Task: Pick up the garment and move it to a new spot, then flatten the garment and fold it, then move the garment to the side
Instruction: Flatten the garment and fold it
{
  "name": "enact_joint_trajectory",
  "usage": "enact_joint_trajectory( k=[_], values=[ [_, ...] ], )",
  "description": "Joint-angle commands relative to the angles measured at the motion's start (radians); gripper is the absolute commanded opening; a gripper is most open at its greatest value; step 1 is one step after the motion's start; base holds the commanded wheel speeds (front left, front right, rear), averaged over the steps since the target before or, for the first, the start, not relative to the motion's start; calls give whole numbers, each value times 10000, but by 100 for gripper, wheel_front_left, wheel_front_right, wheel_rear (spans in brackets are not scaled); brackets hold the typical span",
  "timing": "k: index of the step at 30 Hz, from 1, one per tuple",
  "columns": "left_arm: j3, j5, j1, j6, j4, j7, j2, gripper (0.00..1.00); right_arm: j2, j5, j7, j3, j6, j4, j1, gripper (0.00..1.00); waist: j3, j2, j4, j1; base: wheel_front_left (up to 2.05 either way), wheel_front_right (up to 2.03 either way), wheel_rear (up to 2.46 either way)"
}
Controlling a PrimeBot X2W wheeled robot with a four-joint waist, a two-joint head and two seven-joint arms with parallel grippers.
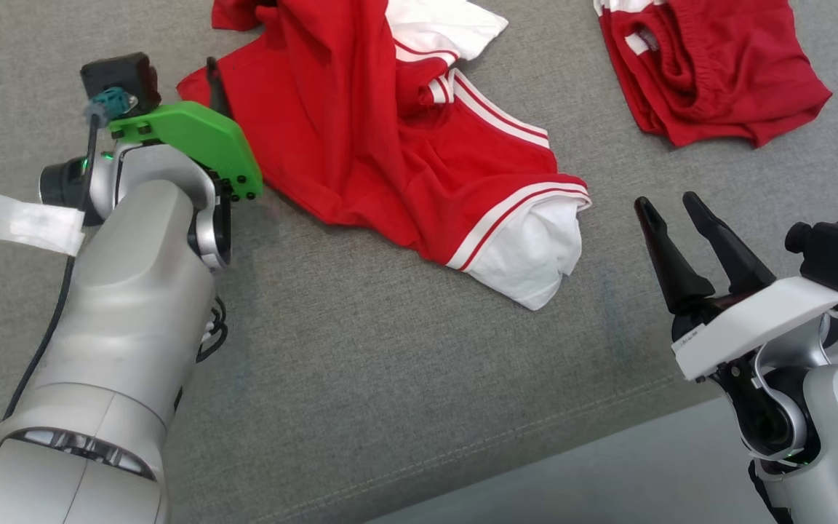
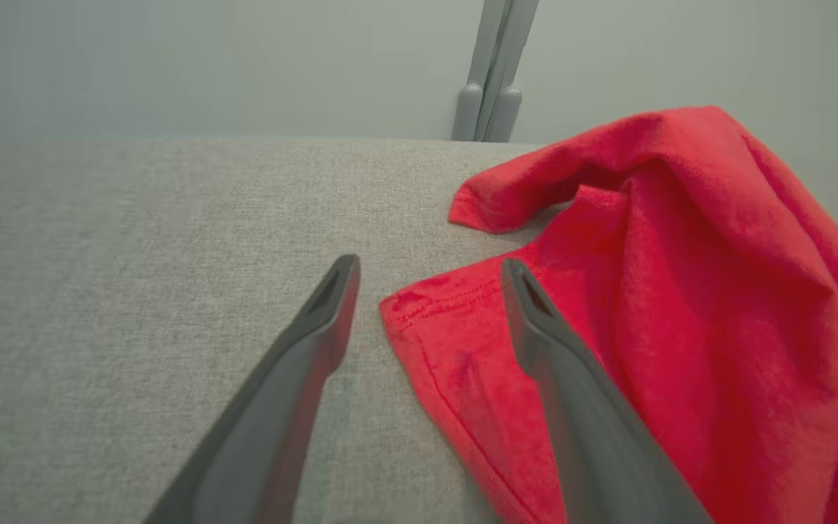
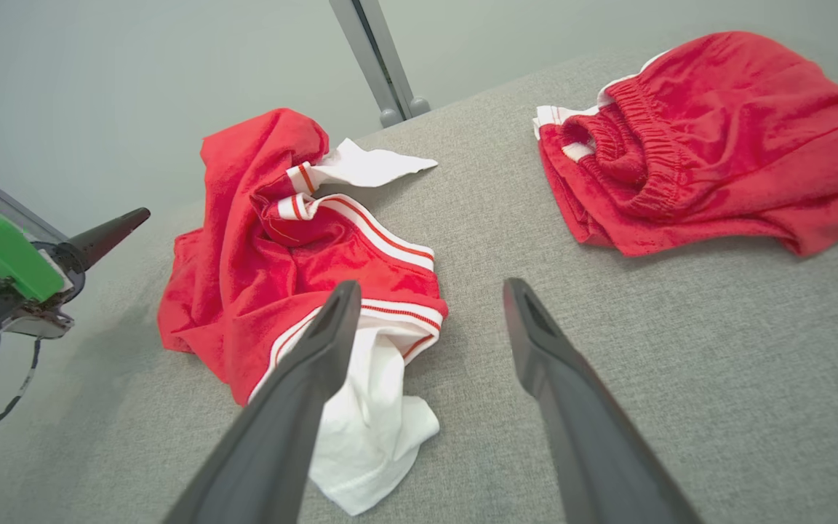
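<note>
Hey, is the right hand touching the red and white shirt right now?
No, the right hand is open and apart from the red and white shirt, with bare grey fabric surface between them.

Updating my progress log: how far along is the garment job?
Done: at most the first move; the garment lies crumpled on the grey surface. In hand: nothing; left end effector open over its hem corner, right end effector open, apart. Left: flattening, folding, moving aside.
</note>
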State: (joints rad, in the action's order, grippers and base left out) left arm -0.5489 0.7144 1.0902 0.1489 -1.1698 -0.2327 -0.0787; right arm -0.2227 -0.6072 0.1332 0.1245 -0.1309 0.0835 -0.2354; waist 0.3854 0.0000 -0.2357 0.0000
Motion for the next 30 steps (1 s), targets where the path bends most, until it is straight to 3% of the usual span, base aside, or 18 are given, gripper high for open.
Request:
enact_joint_trajectory(
  k=[1,8,16,22,24,27,28,29,30],
  values=[
    [56,143,-151,-80,-76,102,1,100,6,46,53,-35,2,66,81,100,-56,0,122,0,0,0,0],
    [391,694,53,-532,-528,824,-64,100,32,88,161,2,3,229,-39,100,234,0,-184,0,0,0,0],
    [514,832,180,-16,-919,1348,-513,98,54,58,96,57,3,288,-59,100,500,0,-654,0,0,0,0],
    [449,877,11,-179,-1061,1583,-539,75,63,20,26,138,3,189,-54,100,522,0,-778,0,0,0,0],
    [399,849,-48,-172,-1092,1634,-544,47,80,27,26,199,3,154,-126,100,514,0,-820,0,0,0,0],
    [269,754,-59,-373,-1116,1677,-508,34,81,4,25,304,3,124,-172,100,519,0,-873,0,0,0,0],
    [168,667,-62,-411,-1122,1657,-513,24,74,7,26,332,3,106,-179,100,517,0,-891,0,0,0,0],
    [108,670,-131,-455,-1138,1615,-481,0,41,29,21,376,3,52,-206,100,487,0,-918,0,0,0,0],
    [108,670,-131,-455,-1138,1615,-481,0,41,29,21,376,3,52,-206,100,487,0,-918,0,0,0,0]
  ],
)
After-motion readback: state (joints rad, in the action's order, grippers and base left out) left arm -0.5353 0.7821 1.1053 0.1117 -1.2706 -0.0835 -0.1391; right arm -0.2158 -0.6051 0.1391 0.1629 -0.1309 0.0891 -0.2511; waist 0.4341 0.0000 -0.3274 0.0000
